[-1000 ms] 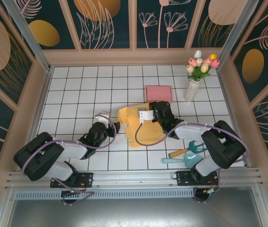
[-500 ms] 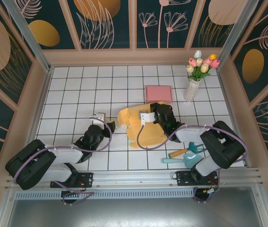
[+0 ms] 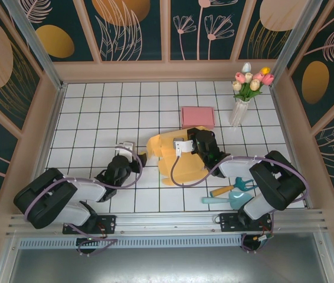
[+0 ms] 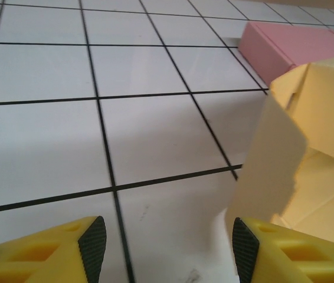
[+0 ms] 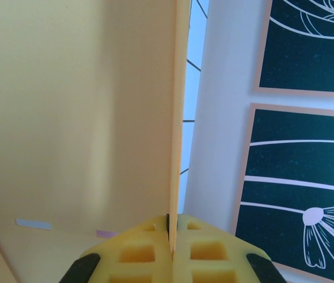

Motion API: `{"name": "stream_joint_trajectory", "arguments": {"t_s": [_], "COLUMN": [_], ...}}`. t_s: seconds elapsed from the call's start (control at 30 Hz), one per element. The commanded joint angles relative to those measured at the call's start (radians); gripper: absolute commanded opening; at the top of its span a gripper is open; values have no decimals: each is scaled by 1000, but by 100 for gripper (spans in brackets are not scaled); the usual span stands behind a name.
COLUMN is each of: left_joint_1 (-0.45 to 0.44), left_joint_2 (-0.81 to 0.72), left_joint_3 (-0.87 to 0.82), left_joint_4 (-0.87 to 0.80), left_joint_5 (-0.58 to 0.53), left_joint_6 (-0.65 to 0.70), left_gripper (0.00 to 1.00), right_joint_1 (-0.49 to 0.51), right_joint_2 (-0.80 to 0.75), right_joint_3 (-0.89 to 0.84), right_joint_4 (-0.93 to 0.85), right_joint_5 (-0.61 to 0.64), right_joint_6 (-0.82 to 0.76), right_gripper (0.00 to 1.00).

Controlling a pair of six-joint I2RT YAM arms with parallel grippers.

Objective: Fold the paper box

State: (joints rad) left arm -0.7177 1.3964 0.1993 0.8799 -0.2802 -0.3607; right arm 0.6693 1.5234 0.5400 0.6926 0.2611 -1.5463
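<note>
Two arms on a white tiled worktop (image 3: 96,112). Left pincer (image 3: 136,158) sits low at centre-left, pointing right toward the paper box (image 3: 179,168). In the left wrist view the left pincer (image 4: 168,247) has its jaws apart with bare tile between them and nothing gripped. One upright yellow flap of the paper box (image 4: 273,159) stands just ahead of the right-hand finger; can't tell whether they touch.

The box is yellow, partly unfolded, and lies mid-worktop between the two pincers, some panels flat and some raised.

Right pincer (image 3: 190,130) reaches in over the top of the box from the right. Right wrist view: right pincer (image 5: 171,236) is pressed together on a thin upright panel of the paper box (image 5: 78,118), whose edge runs straight into the seam between the yellow fingers (image 5: 146,254). A dark floral wall panel (image 5: 308,194) shows behind.

Pink box (image 3: 197,116) lies closed and flat just behind the yellow one, apart from it; also seen top right in the left wrist view (image 4: 297,44). Vase (image 3: 238,112) with tulips (image 3: 251,79) stands upright to the right of the pink box. Teal hand fork (image 3: 238,186) and trowel (image 3: 221,199) lie near the right arm's base.
</note>
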Motion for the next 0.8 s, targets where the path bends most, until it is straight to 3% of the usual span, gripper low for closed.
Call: {"name": "stream_joint_trajectory", "arguments": {"t_s": [0.0, 0.3, 0.77], "left_joint_1": [4, 5, 5], "left_joint_2": [30, 111, 240], "left_joint_3": [51, 96, 167], "left_joint_4": [65, 124, 166], "left_joint_5": [94, 228, 255], "left_joint_6": [18, -30, -70], "left_gripper": [61, 59, 60], "right_joint_1": [2, 9, 16], "right_joint_2": [10, 16, 14], "right_joint_3": [-18, -35, -28], "right_joint_4": [6, 67, 37], "right_joint_5": [0, 7, 4], "right_joint_6": [-12, -31, -21], "right_gripper": [0, 0, 0]}}
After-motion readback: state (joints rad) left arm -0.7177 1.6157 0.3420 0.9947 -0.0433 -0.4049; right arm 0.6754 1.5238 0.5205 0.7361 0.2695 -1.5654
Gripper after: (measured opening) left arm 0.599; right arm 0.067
